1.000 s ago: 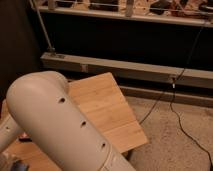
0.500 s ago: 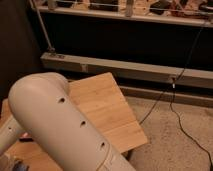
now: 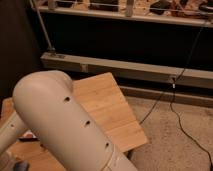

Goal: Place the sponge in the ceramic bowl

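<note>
The arm [image 3: 65, 125] fills the lower left, reaching down over the table [image 3: 112, 107], with the gripper partly in view at the bottom left edge. The gripper is closed, on what I cannot tell. The sponge and bowl are hidden, bar 1 reddish sliver [image 3: 29, 136] beside the arm, possibly the bowl's rim.

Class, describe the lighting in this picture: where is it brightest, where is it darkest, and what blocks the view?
Camera view: dim, warm light; the pale arm is brightest, the wooden table evenly lit; the gap above the rail is near black; the arm fills the lower left; the gripper, shut, is partly in view at the bottom left edge.
</note>
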### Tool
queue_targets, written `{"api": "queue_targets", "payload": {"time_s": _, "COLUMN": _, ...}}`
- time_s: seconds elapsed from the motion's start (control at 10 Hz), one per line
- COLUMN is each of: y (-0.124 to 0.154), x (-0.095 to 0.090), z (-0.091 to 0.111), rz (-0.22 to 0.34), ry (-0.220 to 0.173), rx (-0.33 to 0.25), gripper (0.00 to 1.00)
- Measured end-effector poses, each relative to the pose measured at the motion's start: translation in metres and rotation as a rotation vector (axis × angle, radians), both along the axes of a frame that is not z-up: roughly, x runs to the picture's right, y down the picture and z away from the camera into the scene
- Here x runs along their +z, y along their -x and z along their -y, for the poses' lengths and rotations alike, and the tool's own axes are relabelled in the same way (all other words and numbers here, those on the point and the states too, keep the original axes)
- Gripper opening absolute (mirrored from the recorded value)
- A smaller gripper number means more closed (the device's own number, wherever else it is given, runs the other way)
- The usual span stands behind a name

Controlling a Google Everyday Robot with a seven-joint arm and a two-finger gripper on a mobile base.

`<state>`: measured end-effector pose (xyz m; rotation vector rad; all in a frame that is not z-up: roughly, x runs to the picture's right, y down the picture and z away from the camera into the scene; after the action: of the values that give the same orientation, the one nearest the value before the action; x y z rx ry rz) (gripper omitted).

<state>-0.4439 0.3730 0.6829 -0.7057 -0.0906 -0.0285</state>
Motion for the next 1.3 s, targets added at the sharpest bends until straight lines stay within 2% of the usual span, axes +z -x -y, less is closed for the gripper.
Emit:
{"api": "queue_targets", "payload": {"time_s": 0.4, "y": -0.013, "x": -0.008, "z": 0.043, "rz": 0.016, "ry": -0.034, "rx": 0.057, "gripper": 0.0}}
{"api": "queue_targets", "payload": {"time_s": 0.6, "y": -0.023, "x": -0.013, "z": 0.073, "rz": 0.023, "ry": -0.067, "rx": 0.09, "gripper": 0.0}}
{"api": "queue_targets", "payload": {"time_s": 1.0, "y": -0.031, "x": -0.02, "z": 0.122, "rz": 0.042, "ry": -0.142, "rx": 0.117, "gripper": 0.0}}
{"api": "queue_targets", "payload": {"time_s": 1.2, "y": -0.036, "x": -0.019, "z": 0.149, "rz": 0.039, "ry": -0.172, "rx": 0.131, "gripper": 0.0}}
{"api": "queue_targets", "payload": {"time_s": 1.3, "y": -0.042, "x": -0.016, "z": 0.169, "rz": 0.026, "ry": -0.194, "rx": 0.144, "gripper": 0.0}}
